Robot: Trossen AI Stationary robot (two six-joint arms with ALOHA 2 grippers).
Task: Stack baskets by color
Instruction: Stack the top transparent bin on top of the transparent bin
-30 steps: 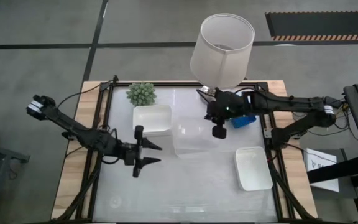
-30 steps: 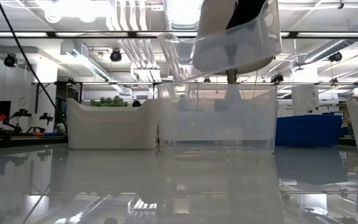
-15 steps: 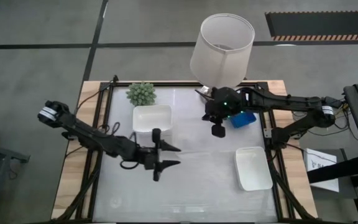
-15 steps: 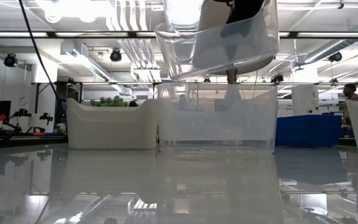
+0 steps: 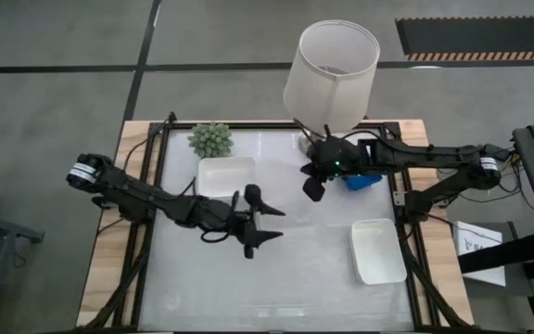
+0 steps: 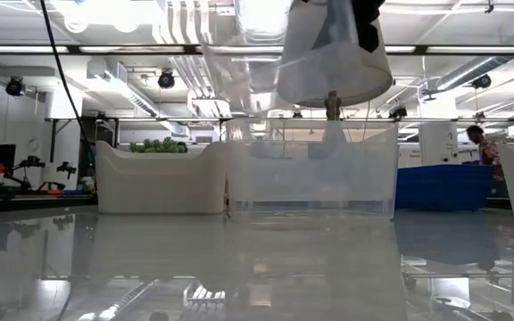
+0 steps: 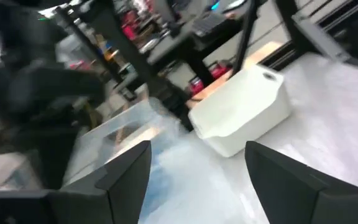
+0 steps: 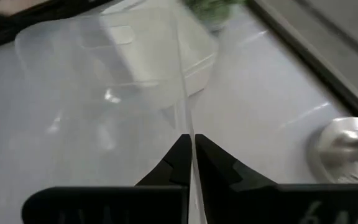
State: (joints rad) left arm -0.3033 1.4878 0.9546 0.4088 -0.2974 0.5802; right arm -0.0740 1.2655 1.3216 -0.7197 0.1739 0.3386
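**Clear basket pinched by one wall – light, flexy, slick**

- Thin-walled clear transparent plastic basket (image 8: pixel 104 62) is up in the air. The right tool (image 8: pixel 191 138) has its fingers together on one side wall at the rim. In the low view it hangs tilted (image 6: pixel 333 62) directly over a second clear transparent rectangular basket (image 6: pixel 310 169) that sits flat on the tabletop (image 6: pixel 257 267).
- Handling, my read: near weightless and empty, so load is no issue. The wall looks thin enough to bow, and a one-wall pinch lets the body swing. Smooth plastic is slippery, so a short-wall rim grip close to a corner should be stiffest. Expect it to jam if it enters the lower basket cocked; level it before dropping.
- Not fragile as such, but squeezing harder would only deform the wall.
- Just beside the right tool, on its arm side: blue gridded plastic basket (image 5: pixel 360 179), partly under the arm.
- Left tool (image 5: pixel 276 224) has fingers spread wide with nothing between them. It hovers by the clear baskets, across from the right tool.
- Opaque white rectangular plastic basket (image 5: pixel 225 176) sits just behind the left tool. Another white basket (image 5: pixel 378 250) is well apart from both tools, near the front right edge.
- Whites are unstacked, and the clear pair is not yet nested.
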